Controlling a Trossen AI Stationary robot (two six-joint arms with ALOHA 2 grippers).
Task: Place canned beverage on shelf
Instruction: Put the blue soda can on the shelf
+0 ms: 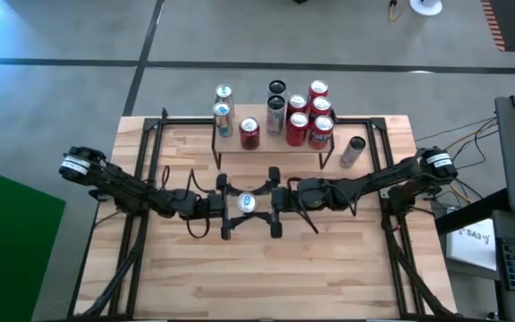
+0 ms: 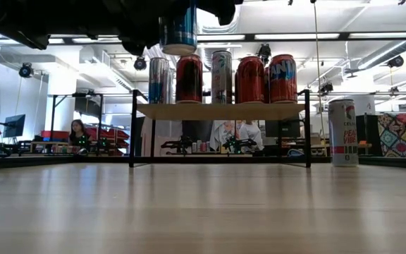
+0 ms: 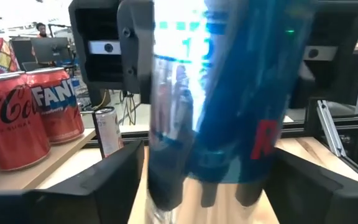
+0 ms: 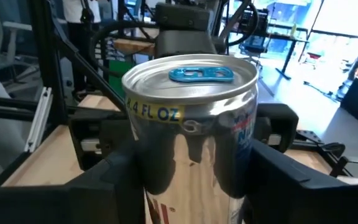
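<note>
Blue-silver can (image 1: 247, 203) hangs upright above mid-desk (image 1: 266, 268), between left tool (image 1: 228, 204) and right tool (image 1: 274, 202), both flanking it at once. Which one truly bears it: cannot tell; fingers sit beside the can on each side. Shelf (image 1: 275, 143) lies straight ahead, beyond the can. Low view shows the can lifted clear; high view shows shelf's free spot among cans.

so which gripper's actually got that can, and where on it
The blue and silver can hangs upright between the left gripper and the right gripper, both around its sides at mid-body. Which one actually bears it cannot be told.
</note>
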